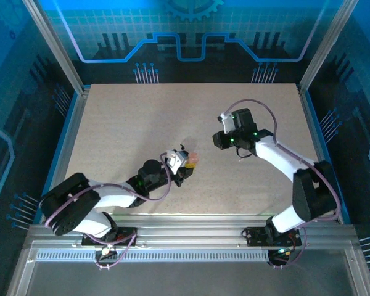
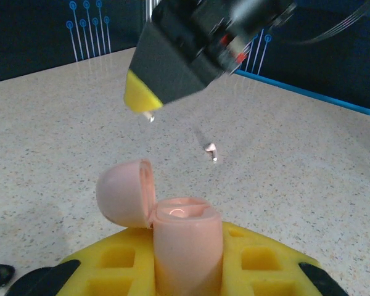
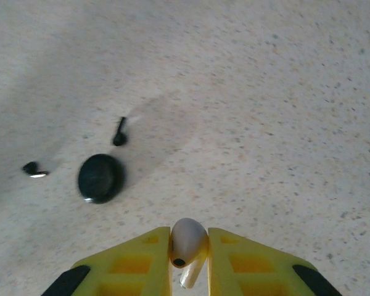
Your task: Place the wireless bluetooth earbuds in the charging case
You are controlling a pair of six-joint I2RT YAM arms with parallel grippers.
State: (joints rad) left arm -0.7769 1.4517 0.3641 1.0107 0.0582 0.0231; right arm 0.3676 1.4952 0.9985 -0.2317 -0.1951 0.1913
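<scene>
Between the yellow fingers of your right gripper point(image 3: 188, 234) sits a pale pink curved earbud point(image 3: 186, 245). It is pinched at its rounded head, with the stem pointing down toward the table. The fingers are pressed in on it, not spread. On the speckled beige tabletop point(image 3: 283, 123) beyond that gripper you have a black round charging case point(image 3: 100, 177) that looks shut. One black earbud point(image 3: 119, 132) lies just beside it on the far side, and a second black earbud point(image 3: 34, 169) lies near its left. As far as you can see, none of the three touch.

Your left gripper point(image 2: 188, 240) clamps a pale pink charging case point(image 2: 186, 225) upright between its own yellow fingers. The domed lid point(image 2: 123, 192) is flipped open to the left on its hinge. In the left wrist view the right gripper hangs above and beyond the open case, apart from it, with a tiny piece showing under its yellow tip. A small glinting bit point(image 2: 211, 150) lies on the table past the case; you cannot tell what it is. From overhead, the pink case sits around mid-table toward the near edge, with the right gripper near it, up and to the right.
</scene>
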